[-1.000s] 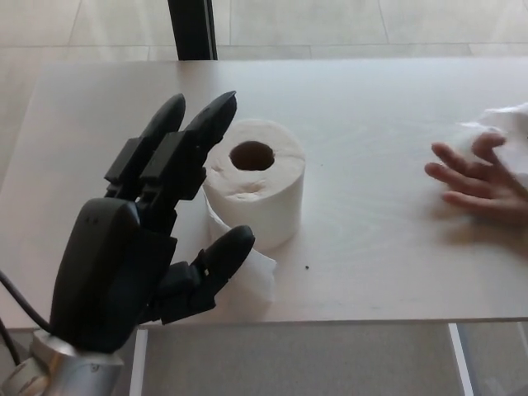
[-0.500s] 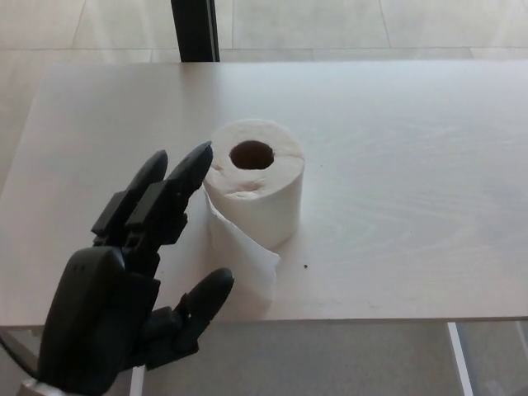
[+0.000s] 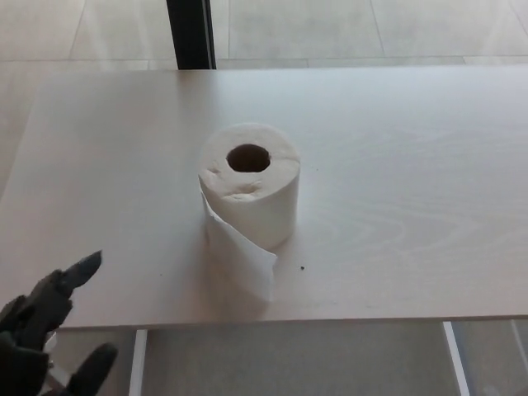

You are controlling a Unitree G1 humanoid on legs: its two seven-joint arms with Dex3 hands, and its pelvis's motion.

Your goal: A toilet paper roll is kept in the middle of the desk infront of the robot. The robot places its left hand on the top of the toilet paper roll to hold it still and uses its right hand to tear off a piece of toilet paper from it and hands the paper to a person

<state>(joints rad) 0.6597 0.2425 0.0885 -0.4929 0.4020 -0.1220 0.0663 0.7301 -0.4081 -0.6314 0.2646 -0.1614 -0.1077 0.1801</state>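
1. The toilet paper roll [image 3: 249,183] stands upright on its flat end near the middle of the desk [image 3: 396,206], with the hollow core facing up.
2. A loose tail of paper [image 3: 243,260] hangs from the roll's front-left side and lies on the desk surface, pointing toward the near edge. The tail remains attached to the roll.
3. The left hand [image 3: 37,338] shows only at the lower left corner of the head view, partly cut off by the frame border.
4. Left hand state: the fingers [image 3: 66,280] are extended and spread away from the thumb [image 3: 92,365], with a clear gap between them. Nothing is held.
5. Position of the roll relative to the fingers: the roll lies up and to the right of the fingertips, well apart from them. There is no contact with the roll or with the paper tail.
6. The upper fingertip overlaps the near-left edge of the desk in the picture; whether it touches the surface cannot be determined.
7. A small dark speck [image 3: 302,267] lies on the desk just right of the tail.
8. A dark vertical post [image 3: 190,33] stands behind the far edge of the desk.
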